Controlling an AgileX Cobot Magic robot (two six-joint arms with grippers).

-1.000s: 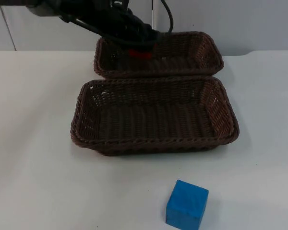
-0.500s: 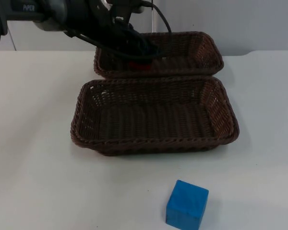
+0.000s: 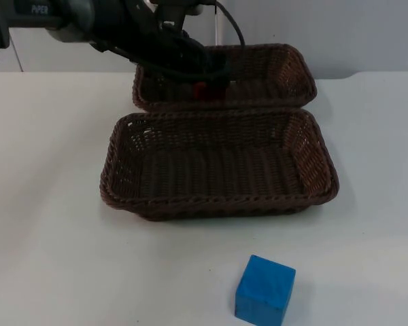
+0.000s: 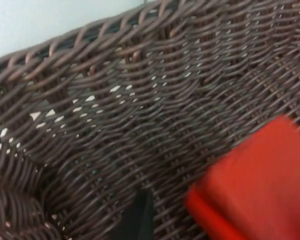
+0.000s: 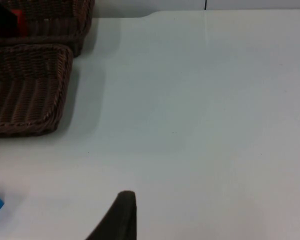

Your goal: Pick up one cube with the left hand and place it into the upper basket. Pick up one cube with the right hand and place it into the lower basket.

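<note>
Shift: left gripper (image 3: 205, 80) has dipped lower into the upper basket (image 3: 285, 64), upper centre of frame.
Grip: letting go of the red cube (image 3: 201, 88).
Advice: finish opening, then lift clear.
Waiting: right gripper (image 5: 121, 215), fingers unreadable; blue cube (image 3: 264, 289) bottom centre; lower basket (image 3: 115, 170) unfilled.

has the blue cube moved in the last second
No. The blue cube sits on the same spot of the table, equally far in front of the lower basket.

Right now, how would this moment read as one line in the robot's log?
left gripper: inside upper basket, at red cube | right gripper: waits above table | blue cube: on table | lower basket: empty
</note>
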